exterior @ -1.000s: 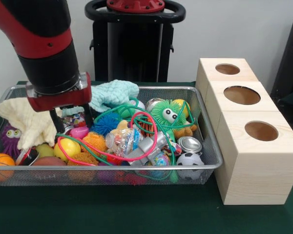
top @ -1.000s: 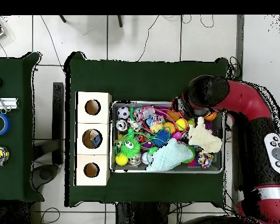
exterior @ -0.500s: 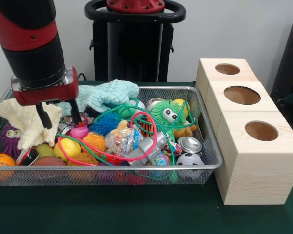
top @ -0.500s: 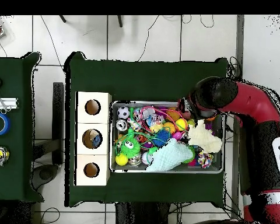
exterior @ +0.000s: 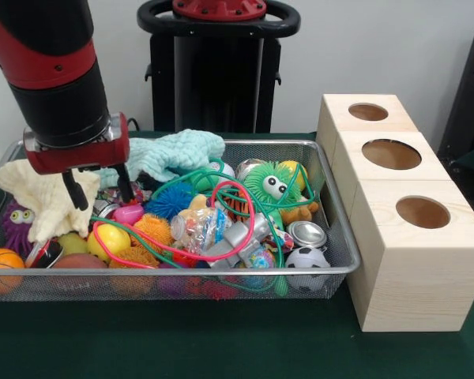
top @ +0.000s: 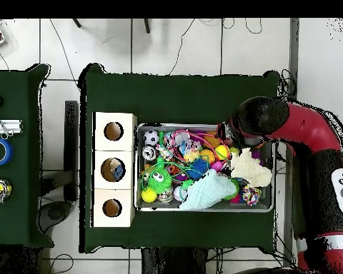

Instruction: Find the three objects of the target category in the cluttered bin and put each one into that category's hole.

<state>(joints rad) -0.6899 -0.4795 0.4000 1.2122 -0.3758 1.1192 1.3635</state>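
Above the wire bin's (exterior: 332,237) left end, end effector (exterior: 99,190) spread empty, pink toy (exterior: 129,214) just below, cream cloth (exterior: 43,197) beside.

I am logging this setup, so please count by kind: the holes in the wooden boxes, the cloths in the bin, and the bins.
Holes: 3 (far hole, middle hole, near hole)
Cloths: 2 (cream cloth, mint cloth)
Wire bin: 1
Total: 6

Pincer (exterior: 100,192) hovers, empty, above the bin (exterior: 332,237)
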